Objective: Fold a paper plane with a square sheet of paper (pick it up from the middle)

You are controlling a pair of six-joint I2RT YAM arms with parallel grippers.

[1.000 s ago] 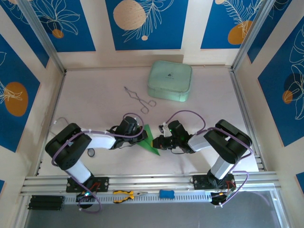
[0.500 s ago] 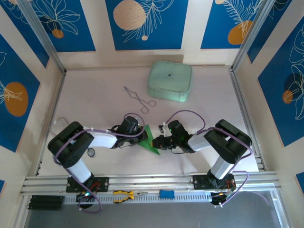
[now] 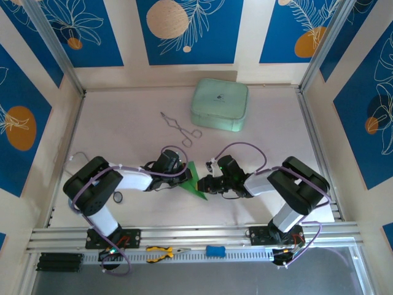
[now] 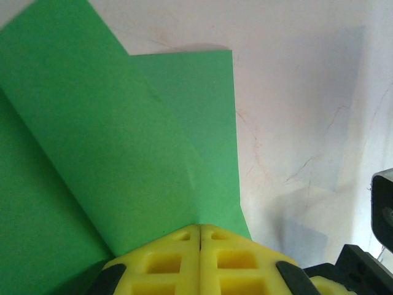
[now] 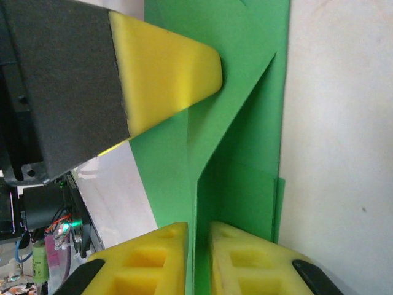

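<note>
Your folded green paper (image 3: 195,185) hasn't shifted from lower centre; only the right arm's elbow has moved slightly rightward. One paper, two grippers: left gripper (image 4: 200,228) closed, tips on the paper; right gripper (image 5: 197,228) fingers a slit apart astride its raised crease

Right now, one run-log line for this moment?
left pincer: shut, tip on green paper | right pincer: slightly open astride crease | green paper: partly folded, on table
</note>
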